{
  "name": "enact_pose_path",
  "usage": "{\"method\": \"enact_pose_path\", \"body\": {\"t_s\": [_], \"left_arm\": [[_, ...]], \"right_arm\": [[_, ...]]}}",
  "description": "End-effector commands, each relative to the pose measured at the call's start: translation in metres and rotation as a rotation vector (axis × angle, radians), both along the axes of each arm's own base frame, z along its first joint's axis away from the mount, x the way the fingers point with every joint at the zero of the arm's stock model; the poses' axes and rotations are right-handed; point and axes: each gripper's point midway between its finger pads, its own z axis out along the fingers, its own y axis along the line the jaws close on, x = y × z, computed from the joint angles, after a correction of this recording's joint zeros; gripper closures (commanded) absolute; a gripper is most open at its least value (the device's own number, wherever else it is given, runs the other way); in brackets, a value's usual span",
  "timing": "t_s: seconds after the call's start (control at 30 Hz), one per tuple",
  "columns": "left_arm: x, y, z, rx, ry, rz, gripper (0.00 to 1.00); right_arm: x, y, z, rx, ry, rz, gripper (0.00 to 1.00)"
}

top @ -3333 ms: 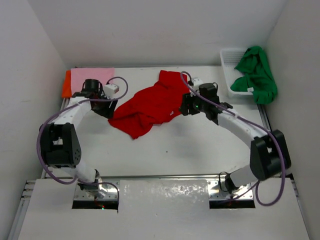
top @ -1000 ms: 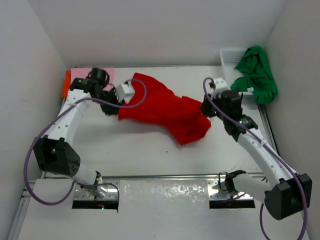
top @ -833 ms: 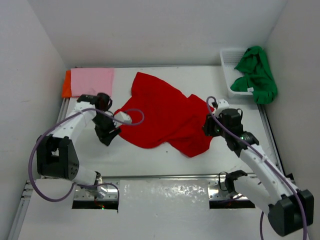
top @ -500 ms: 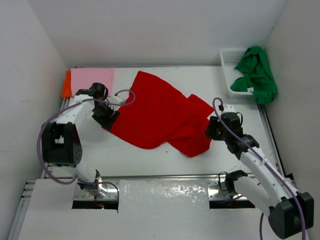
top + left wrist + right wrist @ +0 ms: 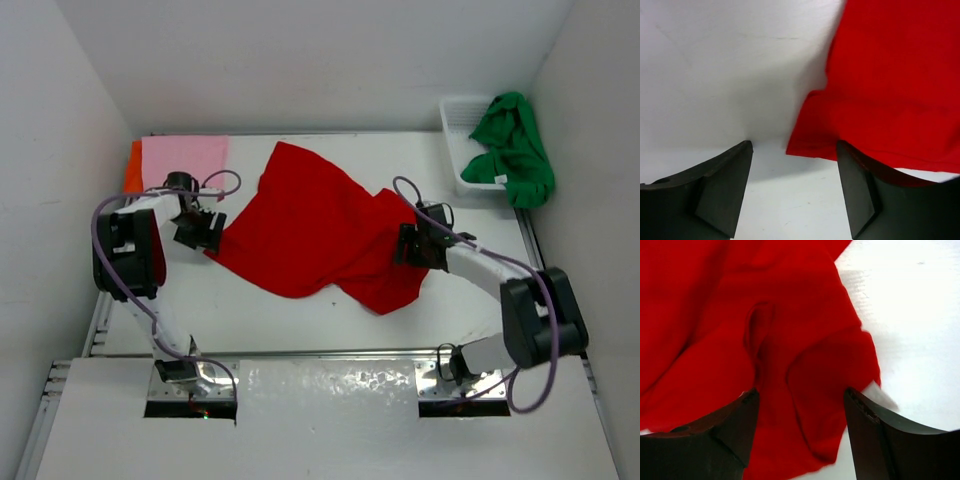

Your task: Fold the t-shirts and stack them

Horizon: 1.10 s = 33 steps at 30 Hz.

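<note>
— Red shirt lies spread mid-worktop, bunched at its near right corner.
— Left end effector sits at its left edge, jaws apart, gripping nothing.
— Right end effector is over its right edge, jaws wide too, cloth loose below.
— Pink shirt lies folded far left of it, orange showing alongside; green drapes the basket far right.
</note>
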Motion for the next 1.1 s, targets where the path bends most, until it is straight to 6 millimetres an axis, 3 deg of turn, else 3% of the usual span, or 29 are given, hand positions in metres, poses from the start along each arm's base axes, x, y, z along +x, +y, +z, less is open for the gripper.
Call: {"method": "enact_pose_path", "body": {"t_s": [0.0, 0.03, 0.1, 0.17, 0.2, 0.23, 0.27, 0.3, 0.33, 0.37, 0.4, 0.5, 0.57, 0.6, 0.67, 0.7, 0.77, 0.8, 0.83, 0.87, 0.9, 0.93, 1.0, 1.03, 1.07], "left_arm": [[-0.009, -0.030, 0.001, -0.149, -0.004, -0.042, 0.33], [-0.013, -0.035, 0.001, -0.172, 0.006, -0.054, 0.26], [-0.027, -0.044, -0.002, -0.226, 0.042, -0.078, 0.25], [-0.039, -0.047, -0.010, -0.226, 0.071, -0.090, 0.26], [-0.041, -0.047, -0.014, -0.216, 0.078, -0.094, 0.28], [-0.044, -0.047, -0.017, -0.218, 0.088, -0.098, 0.33], [-0.048, -0.048, -0.019, -0.225, 0.103, -0.100, 0.41], [-0.050, -0.052, -0.021, -0.245, 0.113, -0.103, 0.63], [-0.052, -0.054, -0.021, -0.258, 0.123, -0.106, 0.76], [-0.052, -0.056, -0.020, -0.276, 0.132, -0.111, 0.92], [-0.051, -0.058, -0.019, -0.283, 0.132, -0.113, 1.00], [-0.038, -0.060, -0.009, -0.300, 0.087, -0.121, 1.00], [-0.012, -0.057, 0.005, -0.282, 0.010, -0.100, 1.00], [0.010, -0.055, 0.021, -0.275, -0.051, -0.091, 1.00], [0.036, -0.053, 0.040, -0.272, -0.120, -0.079, 1.00], [0.059, -0.052, 0.062, -0.273, -0.190, -0.072, 1.00], [0.082, -0.052, 0.090, -0.275, -0.280, -0.070, 1.00], [0.093, -0.052, 0.105, -0.277, -0.326, -0.070, 1.00], [0.110, -0.052, 0.135, -0.283, -0.410, -0.073, 1.00], [0.117, -0.053, 0.150, -0.285, -0.453, -0.078, 1.00], [0.123, -0.054, 0.167, -0.288, -0.500, -0.081, 1.00], [0.130, -0.054, 0.199, -0.286, -0.587, -0.088, 1.00], [0.133, -0.053, 0.226, -0.276, -0.662, -0.088, 1.00], [0.131, -0.052, 0.243, -0.264, -0.705, -0.088, 1.00], [0.128, -0.051, 0.248, -0.259, -0.715, -0.090, 1.00]], "right_arm": [[0.024, 0.007, -0.003, 0.018, -0.001, 0.012, 0.34], [0.023, 0.008, -0.015, 0.012, 0.032, 0.022, 0.34], [0.024, 0.014, -0.024, 0.033, 0.056, 0.043, 0.34], [0.028, 0.019, -0.032, 0.046, 0.074, 0.054, 0.42], [0.029, 0.020, -0.034, 0.051, 0.077, 0.057, 0.51], [0.035, 0.022, -0.032, 0.055, 0.062, 0.057, 0.67], [0.037, 0.026, -0.033, 0.073, 0.065, 0.067, 0.75], [0.040, 0.027, -0.032, 0.076, 0.057, 0.074, 0.82], [0.048, 0.030, -0.026, 0.080, 0.040, 0.080, 0.94], [0.051, 0.031, -0.024, 0.076, 0.034, 0.089, 0.98], [0.054, 0.030, -0.021, 0.068, 0.027, 0.102, 1.00], [0.081, 0.034, 0.002, 0.058, -0.042, 0.136, 1.00], [0.114, 0.036, 0.028, 0.080, -0.106, 0.146, 1.00], [0.142, 0.034, 0.057, 0.098, -0.166, 0.141, 1.00], [0.171, 0.031, 0.076, 0.099, -0.207, 0.145, 1.00], [0.199, 0.026, 0.113, 0.100, -0.296, 0.140, 1.00], [0.225, 0.022, 0.146, 0.089, -0.379, 0.146, 1.00], [0.247, 0.015, 0.182, 0.088, -0.452, 0.135, 1.00], [0.256, 0.014, 0.199, 0.092, -0.484, 0.146, 1.00], [0.261, 0.013, 0.215, 0.096, -0.504, 0.150, 1.00], [0.273, 0.009, 0.253, 0.095, -0.583, 0.155, 1.00], [0.274, 0.010, 0.269, 0.095, -0.615, 0.172, 1.00], [0.267, 0.010, 0.305, 0.074, -0.689, 0.223, 1.00], [0.261, 0.009, 0.313, 0.056, -0.708, 0.242, 1.00], [0.254, 0.008, 0.303, 0.052, -0.689, 0.253, 1.00]]}}
